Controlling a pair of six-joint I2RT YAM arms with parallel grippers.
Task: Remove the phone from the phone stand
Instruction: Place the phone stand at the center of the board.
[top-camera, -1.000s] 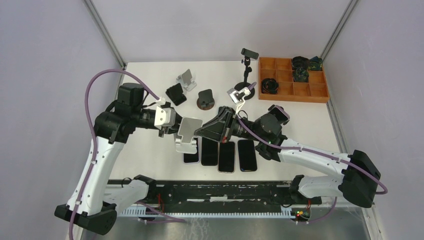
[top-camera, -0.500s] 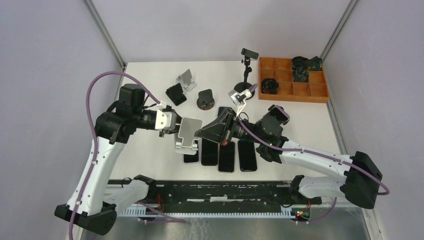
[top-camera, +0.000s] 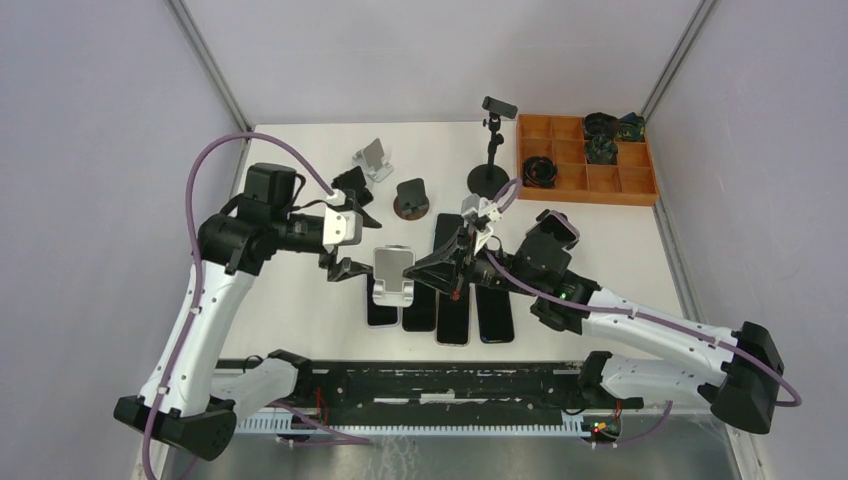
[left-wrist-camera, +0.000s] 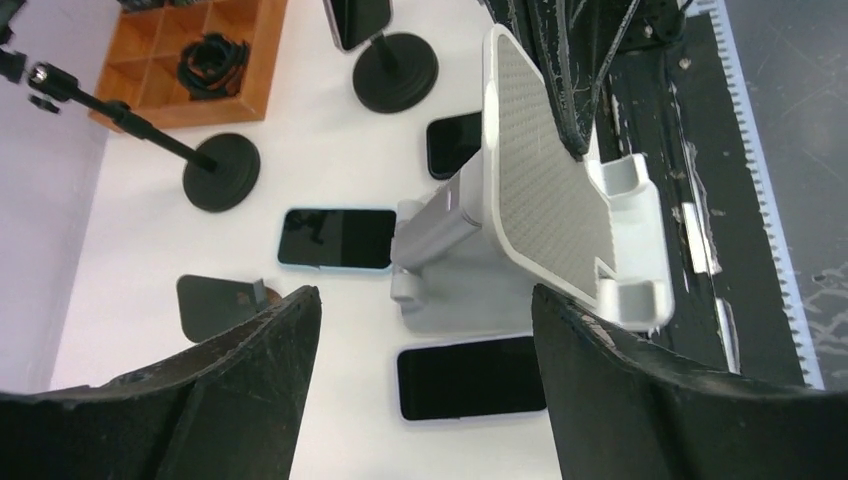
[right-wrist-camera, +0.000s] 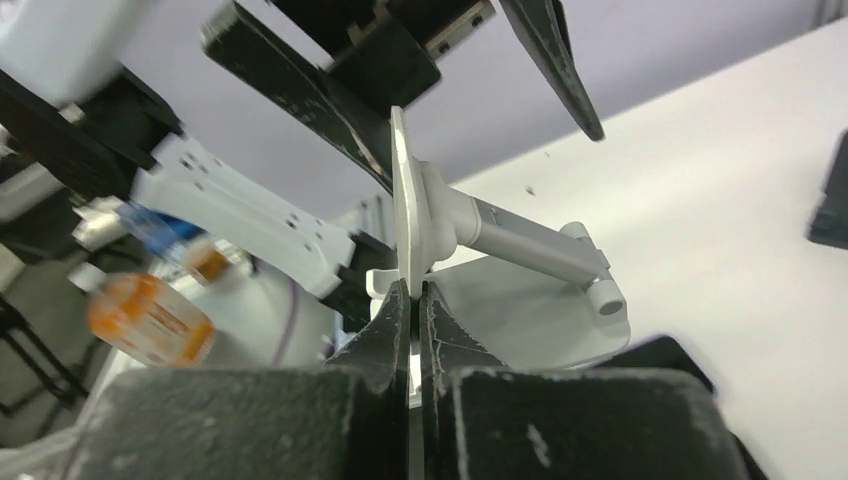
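Right gripper (right-wrist-camera: 412, 290): jaws closed, thin plate edge of phone stand (left-wrist-camera: 550, 190) pinched between them. Left gripper (left-wrist-camera: 425, 300): jaws spread wide, stand beyond the fingertips, no contact seen. Phones (top-camera: 453, 315) laid flat in row on table (top-camera: 300, 300) at stand base; one more phone (top-camera: 445, 228) laid behind stand.

A white rectangular tabletop (top-camera: 620, 250) is enclosed by plain pale grey walls (top-camera: 420, 50), joined by metal corner posts (top-camera: 204, 60).
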